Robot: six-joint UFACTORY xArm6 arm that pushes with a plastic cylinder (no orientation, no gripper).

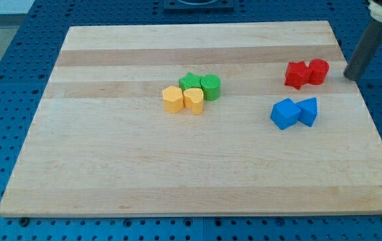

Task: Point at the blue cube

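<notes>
You'll find my tip (350, 77) at the wooden table's (110, 167) right edge, at about two o'clock from the blue cube (285, 114). That cube touches a blue wedge-shaped block (307, 111). No claw shows on this rod, so you can't read one.

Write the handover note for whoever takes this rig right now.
My tip sits near the board's right edge, just right of the two red blocks, touching no block.
The blue cube lies below and to the left of the tip, with a blue wedge-shaped block against its right side.
A cluster of two green blocks and two yellow blocks sits mid-board, away from the job.
Done: nothing yet. Left: bring the tip down the view to the blue cube.
</notes>
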